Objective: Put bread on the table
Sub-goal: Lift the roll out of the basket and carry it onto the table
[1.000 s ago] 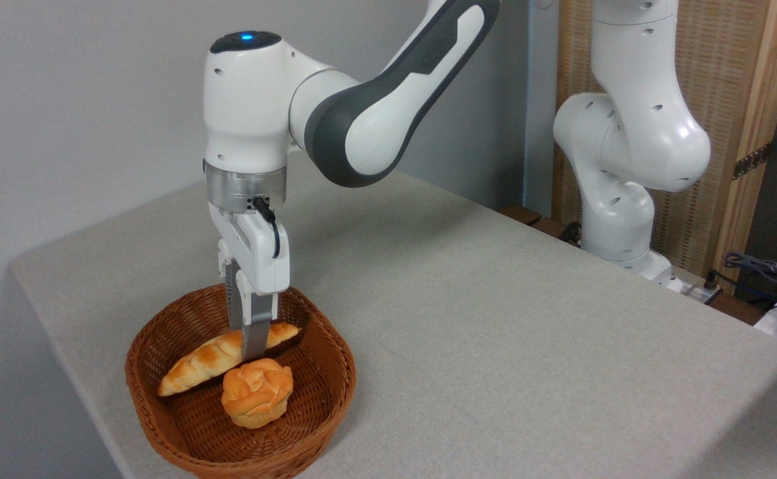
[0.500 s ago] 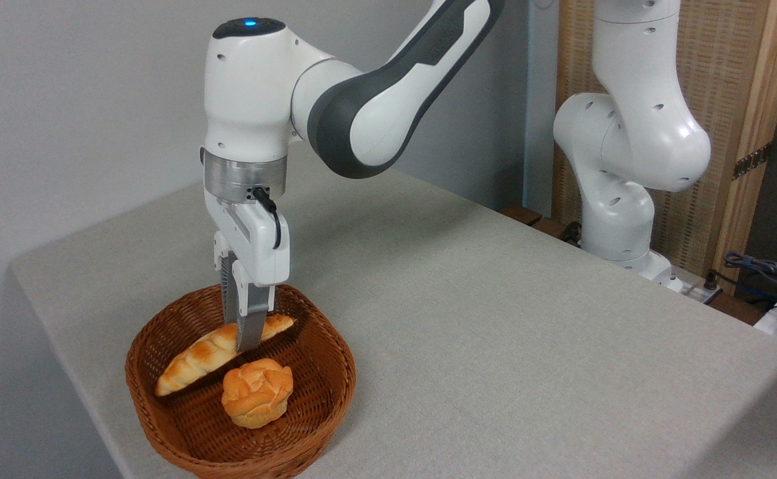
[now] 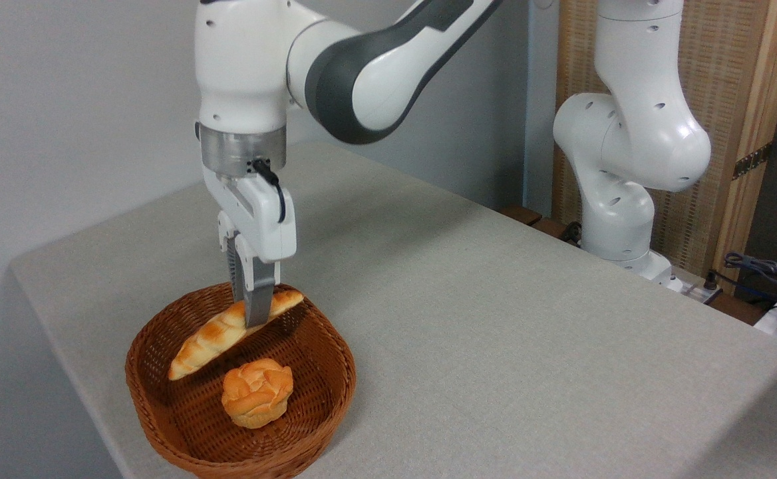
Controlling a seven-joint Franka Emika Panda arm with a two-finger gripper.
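Observation:
The bread (image 3: pixel 212 338), a long braided golden loaf, hangs tilted above the brown wicker basket (image 3: pixel 325 399), its left tip lower than its right. My gripper (image 3: pixel 254 319) points straight down and is shut on the loaf near its right end, holding it clear of the basket floor. The grey-beige speckled table (image 3: pixel 495 332) spreads out to the right and behind the basket.
A small round knotted bun (image 3: pixel 257 392) lies in the basket below the loaf. The arm's white base (image 3: pixel 618 199) stands at the table's far right edge, with cables (image 3: pixel 768 273) beyond it. The basket sits near the table's front left edge.
The gripper has risen with the loaf, lifting it off the basket floor and up toward the rim. The bun has stayed in place.

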